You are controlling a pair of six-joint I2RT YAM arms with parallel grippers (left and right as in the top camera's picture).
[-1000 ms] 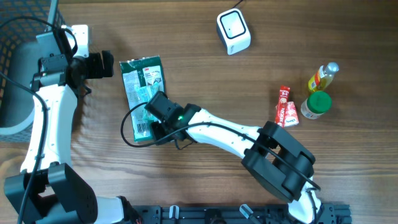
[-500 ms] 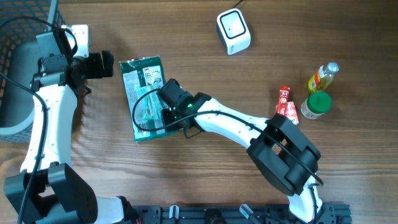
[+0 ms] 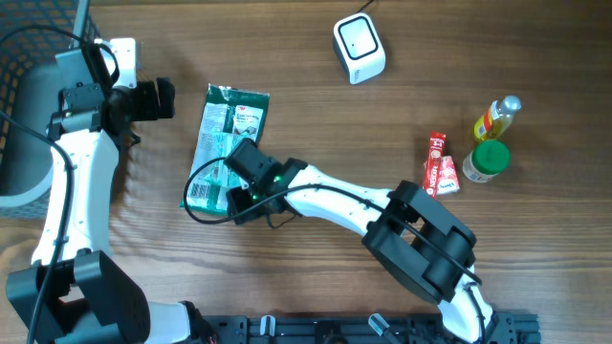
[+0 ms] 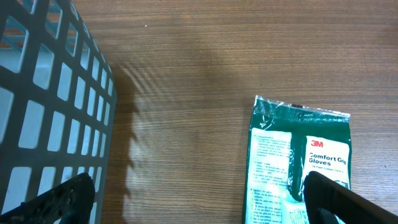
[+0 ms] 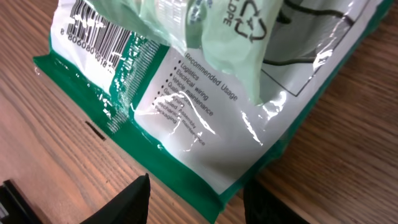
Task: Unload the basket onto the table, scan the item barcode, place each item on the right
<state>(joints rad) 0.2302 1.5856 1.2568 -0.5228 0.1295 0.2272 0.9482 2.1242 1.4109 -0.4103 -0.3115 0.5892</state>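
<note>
Wood-grain brown worktop point(image 3: 316, 124), seen from above. Lying flat on it, left of centre: green-and-white plastic packet of gloves point(image 3: 229, 129), printed back up. Now slanted, top edge toward the right, bottom corner toward the left. Stood nearly square to the worktop a second ago, so evidently turned and nudged by the right arm. Black-and-white barcode point(image 5: 99, 28) exposed near the packet's lower end, facing up. Right fingers point(image 5: 134, 200) parted, straddling the packet's green edge, pinching nothing as far as can be seen. Left fingers point(image 4: 62, 200) spread wide, empty, hovering between dark mesh basket point(image 4: 43, 93) and packet. White cube-shaped scanner point(image 3: 359, 46) well apart, up and to the right. Probably a repositioning step only: no lift yet, barcode not yet presented to the scanner.
</note>
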